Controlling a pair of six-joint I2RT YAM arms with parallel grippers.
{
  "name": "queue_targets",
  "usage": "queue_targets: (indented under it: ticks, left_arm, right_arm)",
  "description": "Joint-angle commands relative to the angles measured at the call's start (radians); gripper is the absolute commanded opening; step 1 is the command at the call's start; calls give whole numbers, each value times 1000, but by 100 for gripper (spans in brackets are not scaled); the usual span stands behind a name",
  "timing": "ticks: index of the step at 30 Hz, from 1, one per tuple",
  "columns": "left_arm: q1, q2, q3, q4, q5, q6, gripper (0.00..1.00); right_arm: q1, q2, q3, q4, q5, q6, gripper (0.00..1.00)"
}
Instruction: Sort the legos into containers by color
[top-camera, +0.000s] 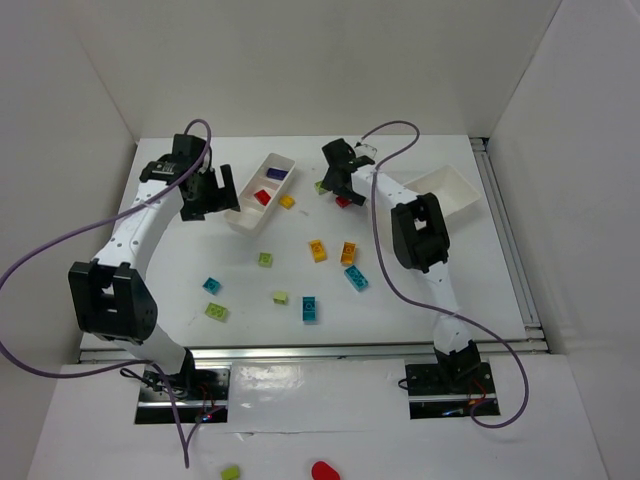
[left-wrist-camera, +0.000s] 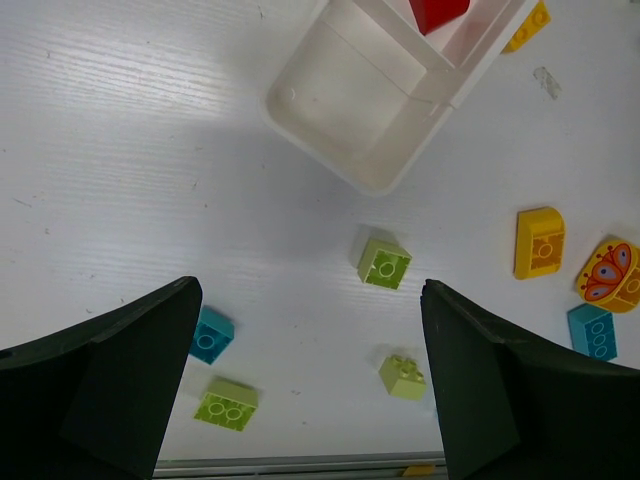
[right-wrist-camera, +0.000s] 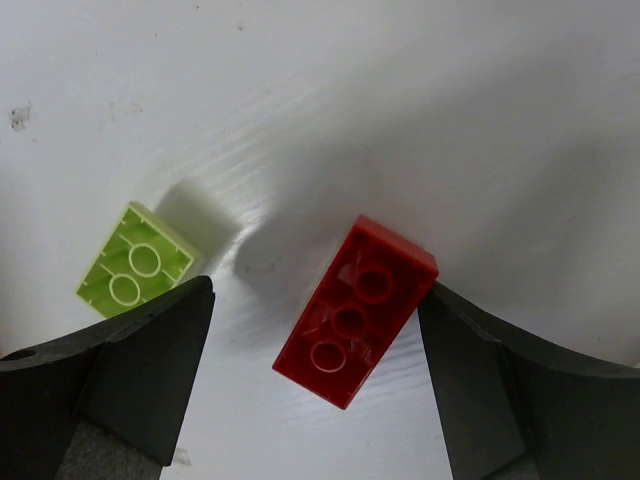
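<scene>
Nearest, a lime brick (top-camera: 216, 311) and a cyan brick (top-camera: 310, 309) lie loose on the desk (top-camera: 450, 290), with an orange-yellow brick (top-camera: 317, 250) beyond. Farther on, the left gripper (left-wrist-camera: 310, 400) hangs with its fingers spread wide around nothing, near the first tray (top-camera: 245, 220). The tray's long axis runs near-left to far-right, and it holds a red piece (top-camera: 262, 197) and a purple piece (top-camera: 276, 174). The right gripper (right-wrist-camera: 315, 340) has its fingers parted either side of a red brick (right-wrist-camera: 355, 310), whose long axis slants across the gap; one corner may touch a finger. A lime lego (right-wrist-camera: 135, 262) is partly hidden. The arm partly covers the second tray (top-camera: 455, 190).
</scene>
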Motion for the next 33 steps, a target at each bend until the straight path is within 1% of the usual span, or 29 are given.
queue_targets:
  ticks: [1, 6, 7, 9, 11, 13, 14, 16, 18, 22, 24, 25, 27, 31, 33]
  left_arm:
    - [-4, 6, 39, -4, -28, 18, 100]
    - [-4, 6, 49, -13, -28, 18, 100]
    - [-4, 15, 49, -13, -28, 18, 100]
    - [-4, 15, 49, -13, -28, 18, 100]
    - [-4, 15, 49, -13, -28, 18, 100]
    - [-4, 15, 58, -13, -28, 18, 100]
    - [-4, 15, 58, -13, -28, 18, 100]
    - [-4, 26, 58, -13, -28, 18, 100]
    - [-4, 26, 67, -13, -39, 18, 100]
    - [-4, 26, 55, -13, -57, 9, 100]
    - [6, 5, 43, -23, -57, -11, 100]
    - [7, -5, 26, -23, -66, -31, 100]
    - [52, -23, 7, -23, -39, -61, 100]
    - [111, -61, -22, -12, -13, -74, 100]
    - [123, -72, -33, -12, -3, -74, 100]
  right_arm:
    - [-3, 53, 37, -57, 60, 30, 89]
    - [-3, 53, 28, -45, 60, -2, 81]
    - [-3, 53, 28, -45, 60, -2, 78]
    - [9, 17, 1, -45, 93, -15, 75]
    - [31, -35, -47, -45, 113, -27, 67]
    - [43, -87, -135, 30, 124, -39, 58]
    - [52, -134, -160, 58, 124, -80, 47]
    - [52, -173, -189, 104, 77, -139, 42]
    - [63, -193, -190, 133, 22, -194, 42]
    - [107, -265, -199, 277, -97, -341, 41]
    - [147, -274, -170, 286, -120, -383, 41]
    - [161, -274, -151, 302, -150, -430, 41]
    - [198, -230, -70, 302, -167, -478, 41]
    - [230, -135, 77, 311, -213, -516, 41]
    - [239, -77, 151, 378, -238, -507, 42]
